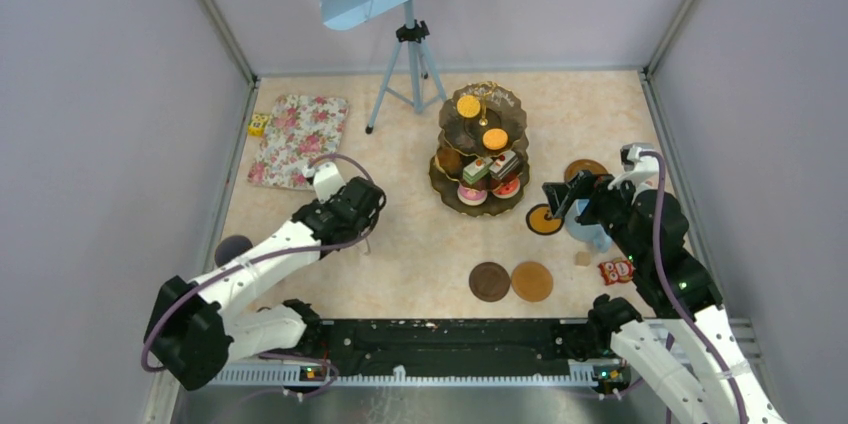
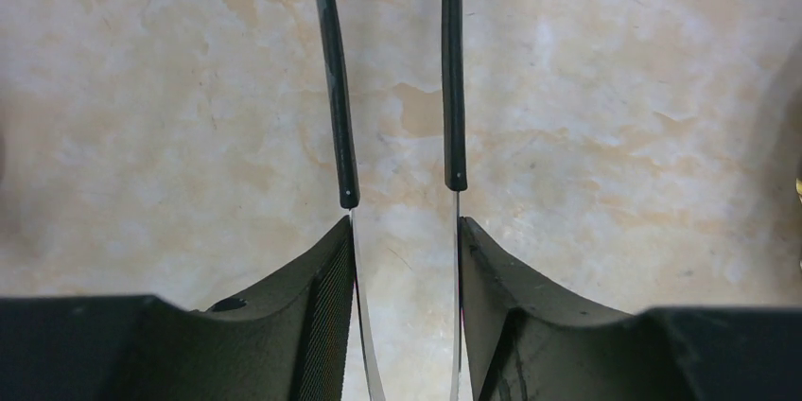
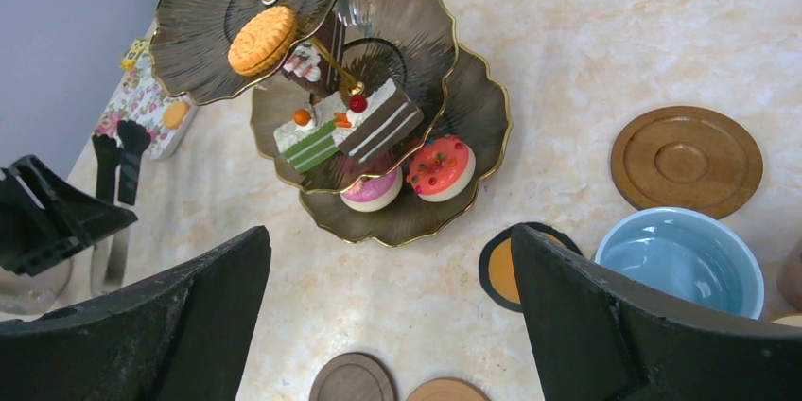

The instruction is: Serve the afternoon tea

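Note:
The dark three-tier stand (image 1: pixel 448 180) (image 3: pixel 407 221) stands mid-table with orange tarts (image 3: pixel 262 39) on its upper tiers, layered cakes (image 3: pixel 345 122) on the middle one and round pink and red cakes (image 3: pixel 442 166) on the lowest. Right of it stands a light blue mug (image 3: pixel 679 259) (image 1: pixel 590 232). Brown coasters (image 1: pixel 489 281) (image 1: pixel 532 281) (image 3: pixel 686 161) lie on the table. My right gripper (image 3: pixel 392 316) (image 1: pixel 570 199) hangs open and holds nothing, between the stand and the mug. My left gripper (image 2: pixel 405 231) (image 1: pixel 362 206) is shut on the two arms of the black tongs (image 2: pixel 338 89).
A floral mat (image 1: pixel 298 139) and a small yellow block (image 1: pixel 258 124) lie at the back left. A tripod (image 1: pixel 408 64) stands behind the stand. An orange disc with a black rim (image 3: pixel 506 269) lies beside the mug. A red packet (image 1: pixel 615 270) lies at the right.

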Robot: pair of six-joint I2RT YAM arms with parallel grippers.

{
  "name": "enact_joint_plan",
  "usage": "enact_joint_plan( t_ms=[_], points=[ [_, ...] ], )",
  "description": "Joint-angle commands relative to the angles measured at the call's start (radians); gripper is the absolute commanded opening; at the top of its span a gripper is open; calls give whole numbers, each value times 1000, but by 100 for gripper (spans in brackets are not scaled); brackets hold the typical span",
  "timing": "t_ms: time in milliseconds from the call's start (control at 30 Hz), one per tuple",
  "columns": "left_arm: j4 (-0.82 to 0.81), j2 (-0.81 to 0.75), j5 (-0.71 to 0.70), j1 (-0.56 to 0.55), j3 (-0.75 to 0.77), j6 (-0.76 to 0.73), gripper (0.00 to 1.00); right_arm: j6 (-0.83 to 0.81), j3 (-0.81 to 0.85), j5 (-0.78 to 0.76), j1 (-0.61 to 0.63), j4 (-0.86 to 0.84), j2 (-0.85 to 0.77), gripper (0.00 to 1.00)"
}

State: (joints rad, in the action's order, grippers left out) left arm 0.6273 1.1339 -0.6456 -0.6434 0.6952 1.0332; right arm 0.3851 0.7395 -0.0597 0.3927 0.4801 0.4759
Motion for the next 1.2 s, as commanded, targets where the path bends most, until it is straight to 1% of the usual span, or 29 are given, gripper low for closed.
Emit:
enact_joint_plan(
  t_ms=[0, 33, 67, 167, 200, 300, 400, 500, 600, 667, 733, 967, 1167],
  points=[
    [142, -57, 49, 24, 141, -161, 48, -19, -3, -17, 11, -31, 1, 95],
    [145, -65, 86, 50, 163, -222, 48, -20, -3, -18, 11, -31, 2, 96],
    [155, -70, 130, 100, 189, -300, 49, -21, -3, -17, 11, -33, 5, 96],
    [166, -68, 322, 282, 259, -493, 49, -23, -3, -13, 11, -40, 12, 96],
    [173, -61, 366, 341, 286, -546, 49, -23, -4, -12, 12, -43, 15, 96],
    [172, -22, 455, 468, 361, -688, 49, -25, -6, -10, 11, -55, 25, 96],
    [159, 52, 573, 593, 418, -772, 51, -25, -5, -8, 12, -62, 33, 96],
    [124, 121, 689, 690, 445, -801, 50, -25, -1, -9, 11, -62, 36, 96],
    [90, 180, 724, 740, 464, -806, 51, -25, 1, -15, 11, -53, 35, 96],
    [67, 222, 769, 755, 478, -805, 52, -26, 1, -17, 12, -49, 35, 96],
    [77, 262, 794, 758, 504, -803, 52, -24, 1, -19, 12, -47, 35, 96],
    [83, 348, 808, 763, 533, -816, 53, -19, -2, -24, 11, -45, 33, 96],
    [77, 387, 803, 763, 534, -826, 53, -18, -2, -28, 12, -45, 30, 96]
  ],
)
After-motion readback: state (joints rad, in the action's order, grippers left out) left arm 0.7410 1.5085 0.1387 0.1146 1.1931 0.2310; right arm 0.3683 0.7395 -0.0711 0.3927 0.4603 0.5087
